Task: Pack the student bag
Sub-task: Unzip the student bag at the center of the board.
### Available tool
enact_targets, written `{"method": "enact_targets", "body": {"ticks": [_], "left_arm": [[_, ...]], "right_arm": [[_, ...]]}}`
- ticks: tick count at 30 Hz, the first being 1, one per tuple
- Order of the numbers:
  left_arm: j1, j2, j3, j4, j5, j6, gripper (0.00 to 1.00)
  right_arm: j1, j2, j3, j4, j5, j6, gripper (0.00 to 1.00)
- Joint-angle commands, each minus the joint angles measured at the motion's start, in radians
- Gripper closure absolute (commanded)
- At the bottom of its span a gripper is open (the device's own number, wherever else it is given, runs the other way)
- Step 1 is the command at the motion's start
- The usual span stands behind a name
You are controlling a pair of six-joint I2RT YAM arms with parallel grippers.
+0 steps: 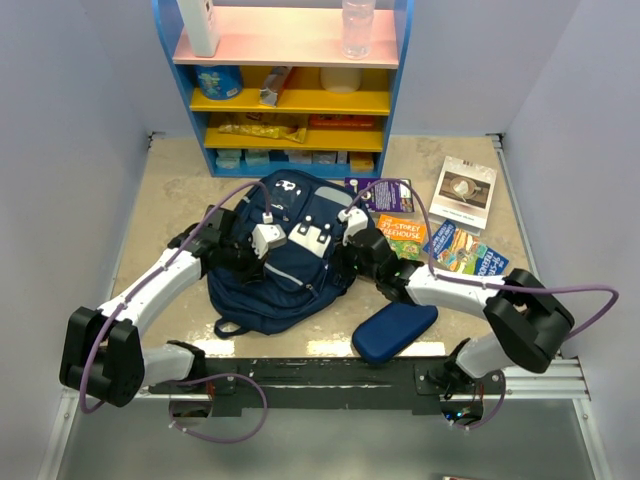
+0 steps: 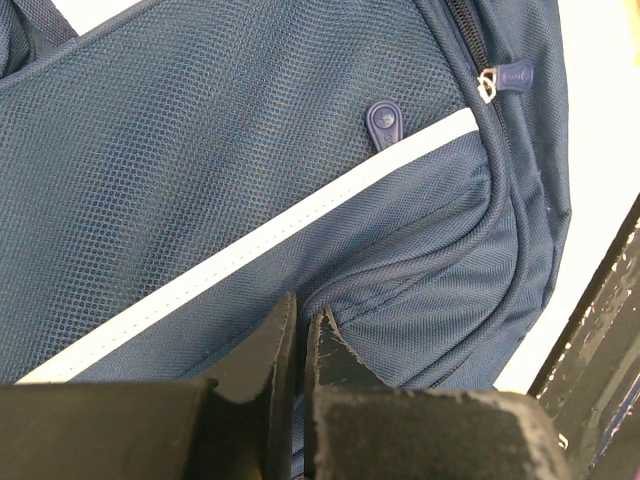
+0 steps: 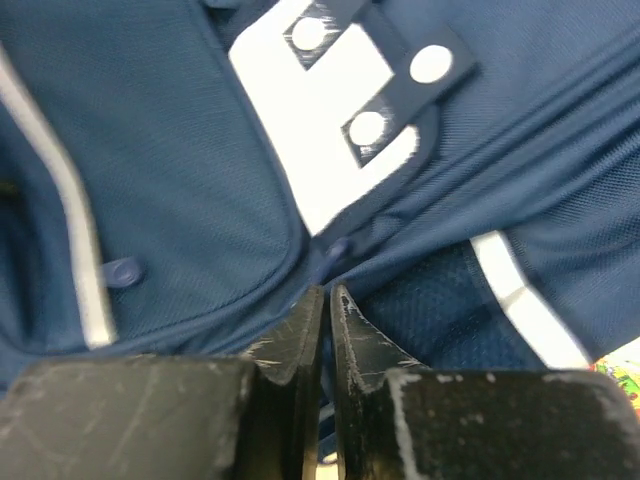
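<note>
The student bag (image 1: pixel 285 265) lies flat on the counter (image 1: pixel 170 190). My left fingers (image 2: pixel 262 360) are clenched at its front-pocket seam, and my right fingers (image 3: pixel 290 340) are clenched just beside its zip pull (image 3: pixel 340 247). I cannot tell whether either pinches cloth. Risk: a pull from here slips off, or drags the whole bag instead of opening the zip.
</note>
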Motion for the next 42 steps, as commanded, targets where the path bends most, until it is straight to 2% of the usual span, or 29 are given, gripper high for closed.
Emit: {"method": "enact_targets", "body": {"ticks": [1,5,10,15,18,23,30,42], "left_arm": [[0.012,-0.017,0.025,0.224,0.014,-0.077,1.00],[0.019,-0.010,0.057,0.231,0.040,-0.135,1.00],[0.025,-0.005,0.098,0.216,0.071,-0.146,1.00],[0.024,-0.019,0.108,0.172,0.084,-0.096,1.00],[0.025,-0.037,0.100,0.147,0.094,-0.051,1.00],[0.024,-0.068,0.083,0.090,0.108,0.048,1.00],[0.025,-0.083,0.063,0.049,0.108,0.099,1.00],[0.024,-0.108,0.066,-0.005,0.142,0.147,1.00]], "right_arm": [[0.054,-0.095,0.009,0.051,-0.156,-0.044,0.91],[0.053,-0.142,-0.034,0.060,-0.178,-0.076,0.84],[0.053,-0.157,-0.054,0.046,-0.119,-0.082,0.83],[0.051,-0.149,-0.027,0.039,0.027,-0.070,0.77],[0.042,-0.123,0.008,0.011,0.107,-0.072,0.64],[-0.016,-0.109,0.042,0.000,0.112,-0.062,0.58],[-0.074,-0.077,0.045,0.005,0.063,-0.053,0.57],[-0.074,0.032,0.062,0.072,0.003,-0.052,0.55]]}}
